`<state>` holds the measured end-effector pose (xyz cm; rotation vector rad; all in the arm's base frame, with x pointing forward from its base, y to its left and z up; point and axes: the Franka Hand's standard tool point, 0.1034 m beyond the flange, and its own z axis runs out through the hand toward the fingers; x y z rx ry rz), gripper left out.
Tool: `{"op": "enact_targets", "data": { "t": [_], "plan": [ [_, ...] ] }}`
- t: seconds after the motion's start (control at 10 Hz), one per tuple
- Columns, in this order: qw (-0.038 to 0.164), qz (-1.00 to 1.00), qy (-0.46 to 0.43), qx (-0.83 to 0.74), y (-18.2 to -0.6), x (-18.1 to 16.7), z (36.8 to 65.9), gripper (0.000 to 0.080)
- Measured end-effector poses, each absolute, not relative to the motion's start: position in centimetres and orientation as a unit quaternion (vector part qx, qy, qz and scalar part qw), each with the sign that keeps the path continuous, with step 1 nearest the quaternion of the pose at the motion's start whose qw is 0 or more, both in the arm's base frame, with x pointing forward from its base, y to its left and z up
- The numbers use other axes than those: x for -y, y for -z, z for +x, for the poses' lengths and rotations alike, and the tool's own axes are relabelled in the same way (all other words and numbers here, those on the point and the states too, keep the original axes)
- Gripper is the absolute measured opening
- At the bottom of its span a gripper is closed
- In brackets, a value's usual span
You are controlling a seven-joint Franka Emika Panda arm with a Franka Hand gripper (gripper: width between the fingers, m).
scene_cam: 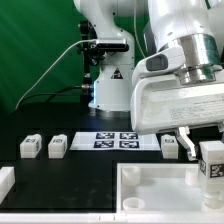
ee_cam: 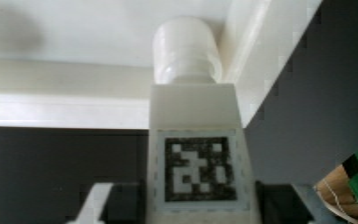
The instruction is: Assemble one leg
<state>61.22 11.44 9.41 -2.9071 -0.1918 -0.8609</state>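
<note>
In the exterior view, your claw (scene_cam: 204, 149) grips the leg (scene_cam: 211, 164) upright above the white tray piece (scene_cam: 150, 186), near its corner on the exterior view's right; you cannot tell whether they touch. On the dark worktop (scene_cam: 80, 172), two spare legs (scene_cam: 30, 146) lie left of the marker board (scene_cam: 118, 140) and a third (scene_cam: 170, 146) lies right of it. In the wrist view, the leg (ee_cam: 195, 150) sits clamped between the fingers (ee_cam: 101, 206), its tag facing the camera and its round peg pointing at the tray piece (ee_cam: 51, 85).

2 legs (scene_cam: 30, 146) lie at the exterior view's left of the marker board (scene_cam: 115, 140); the tray (scene_cam: 122, 186) lies before it.
</note>
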Motion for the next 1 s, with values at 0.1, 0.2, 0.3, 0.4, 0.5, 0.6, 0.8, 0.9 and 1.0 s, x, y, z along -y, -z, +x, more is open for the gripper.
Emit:
{"op": "enact_targets", "data": {
  "t": [0.1, 0.2, 0.3, 0.4, 0.5, 0.6, 0.8, 0.9, 1.0],
  "plan": [
    [0.051, -0.954, 0.288, 0.063, -9.4, -11.6, 61.3, 0.0292],
    [0.05, -0.952, 0.296, 0.063, -9.4, -11.7, 61.4, 0.0292],
    [0.05, -0.95, 0.302, 0.064, -9.3, -12.0, 61.4, 0.0292],
    [0.05, -0.95, 0.303, 0.065, -9.3, -12.0, 61.4, 0.0292],
    [0.048, -0.947, 0.31, 0.064, -9.3, -11.9, 61.5, 0.0292],
    [0.048, -0.947, 0.311, 0.065, -9.3, -12.1, 61.6, 0.0292],
    [0.048, -0.947, 0.311, 0.065, -9.3, -12.1, 61.6, 0.0292],
    [0.049, -0.949, 0.305, 0.066, -9.3, -11.7, 62.1, 0.0292],
    [0.05, -0.95, 0.301, 0.062, -9.4, -11.3, 62.3, 0.0292]
  ]
}}
